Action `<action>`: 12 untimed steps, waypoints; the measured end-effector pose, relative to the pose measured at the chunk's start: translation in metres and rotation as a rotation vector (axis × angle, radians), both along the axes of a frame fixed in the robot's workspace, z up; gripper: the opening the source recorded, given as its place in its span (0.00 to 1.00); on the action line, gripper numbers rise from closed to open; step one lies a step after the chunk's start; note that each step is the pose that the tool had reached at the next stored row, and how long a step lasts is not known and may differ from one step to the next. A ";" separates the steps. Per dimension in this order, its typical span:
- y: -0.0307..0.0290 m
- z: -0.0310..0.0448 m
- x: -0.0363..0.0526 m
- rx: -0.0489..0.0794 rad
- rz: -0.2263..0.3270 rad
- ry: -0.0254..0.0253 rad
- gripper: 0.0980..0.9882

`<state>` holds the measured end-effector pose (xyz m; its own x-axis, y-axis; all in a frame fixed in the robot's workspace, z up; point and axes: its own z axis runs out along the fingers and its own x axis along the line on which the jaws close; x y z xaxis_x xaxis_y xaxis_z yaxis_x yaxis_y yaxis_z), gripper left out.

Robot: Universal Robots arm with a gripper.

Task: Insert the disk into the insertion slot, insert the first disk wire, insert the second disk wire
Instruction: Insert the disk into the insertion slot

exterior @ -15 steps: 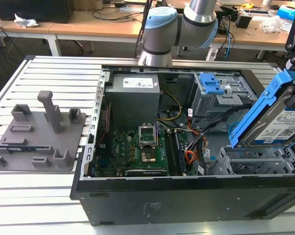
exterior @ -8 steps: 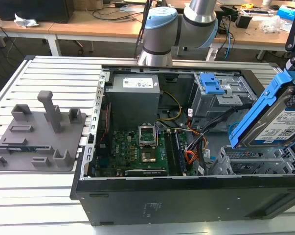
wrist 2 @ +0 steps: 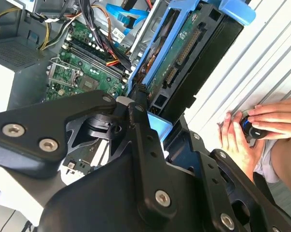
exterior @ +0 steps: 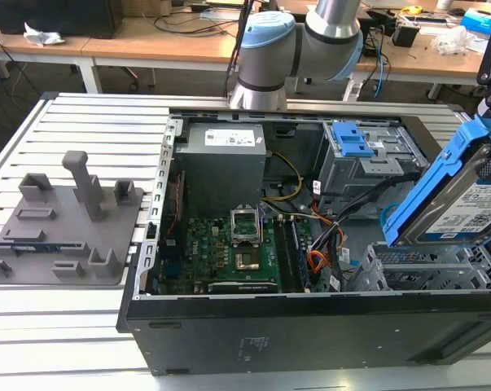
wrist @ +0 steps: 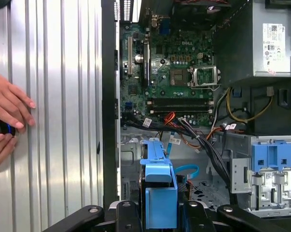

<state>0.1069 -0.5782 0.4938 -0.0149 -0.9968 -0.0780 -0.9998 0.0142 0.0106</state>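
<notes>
My gripper is shut on the disk, a silver drive in a bright blue caddy. The disk hangs tilted, one end high, over the case's corner at the exterior view's right. In the second wrist view its green underside shows beside a black finger. Just under the disk's low end sits the insertion slot, a low grey perforated cage. The first disk wire, a red-orange-black bundle, lies loose by the motherboard. The second disk wire, light blue, loops on the case floor near the caddy.
A taller grey cage with a blue latch stands behind the slot. The motherboard and the grey power supply take up the case's middle. A person's hands rest on the ribbed table beside the case. A grey fixture block sits at the exterior view's left.
</notes>
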 end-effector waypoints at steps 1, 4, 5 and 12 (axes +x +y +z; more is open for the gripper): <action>0.0002 0.0000 0.0011 0.000 -0.001 0.0000 0.30; 0.0066 -0.0006 0.0023 0.000 -0.006 0.0000 0.30; 0.0095 -0.0011 0.0024 -0.001 -0.007 -0.0001 0.30; 0.0194 -0.0080 0.0055 -0.006 -0.011 0.0000 0.30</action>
<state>0.1125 -0.5588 0.4858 -0.0262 -0.9970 -0.0724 -0.9996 0.0256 0.0104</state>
